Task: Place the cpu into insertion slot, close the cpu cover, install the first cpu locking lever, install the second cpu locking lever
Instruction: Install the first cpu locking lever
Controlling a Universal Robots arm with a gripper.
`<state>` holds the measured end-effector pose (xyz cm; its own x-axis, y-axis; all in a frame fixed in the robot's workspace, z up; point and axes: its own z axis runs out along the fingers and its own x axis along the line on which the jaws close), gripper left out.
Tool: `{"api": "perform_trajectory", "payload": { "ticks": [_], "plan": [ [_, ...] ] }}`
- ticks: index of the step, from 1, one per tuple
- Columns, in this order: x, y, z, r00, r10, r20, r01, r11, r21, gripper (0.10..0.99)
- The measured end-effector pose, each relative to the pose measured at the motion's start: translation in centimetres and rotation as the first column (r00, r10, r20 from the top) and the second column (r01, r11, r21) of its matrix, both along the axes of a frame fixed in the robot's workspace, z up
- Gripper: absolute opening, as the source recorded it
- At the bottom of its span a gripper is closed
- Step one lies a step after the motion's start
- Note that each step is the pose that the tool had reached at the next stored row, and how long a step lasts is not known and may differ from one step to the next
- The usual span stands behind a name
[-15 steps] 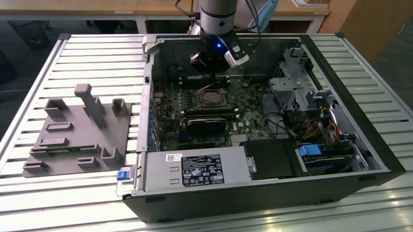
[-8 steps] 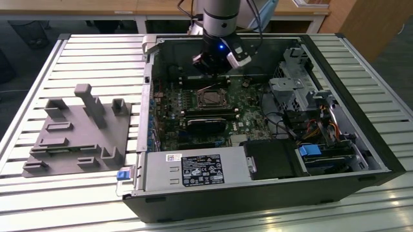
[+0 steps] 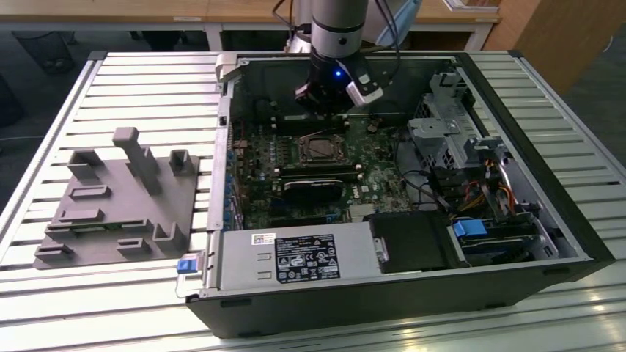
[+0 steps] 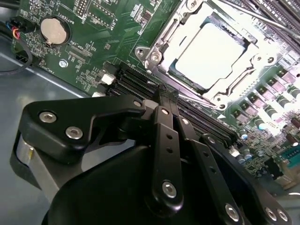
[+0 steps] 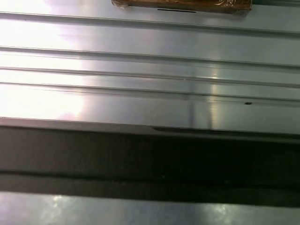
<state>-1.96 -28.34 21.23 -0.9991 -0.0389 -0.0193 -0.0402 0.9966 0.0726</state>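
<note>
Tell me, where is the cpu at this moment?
The cpu sits in the insertion slot on the green board, framed by the cpu cover, just beyond the gripper in the second wrist view.

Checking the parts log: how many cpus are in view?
1. The cpu lies inside the cpu cover on the green board, in the second wrist view. Others could be hidden behind the arm.

the hand fingertips are hidden behind its own black body.
</note>
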Motion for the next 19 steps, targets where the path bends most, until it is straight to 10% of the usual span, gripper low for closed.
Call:
{"api": "perform_trajectory", "payload": {
  "ticks": [19],
  "plan": [
    [0.30, 0.00, -1.10, 0.9999, -0.013, 0.0000, 0.013, 0.9999, -0.002, 0.106]
  ]
}}
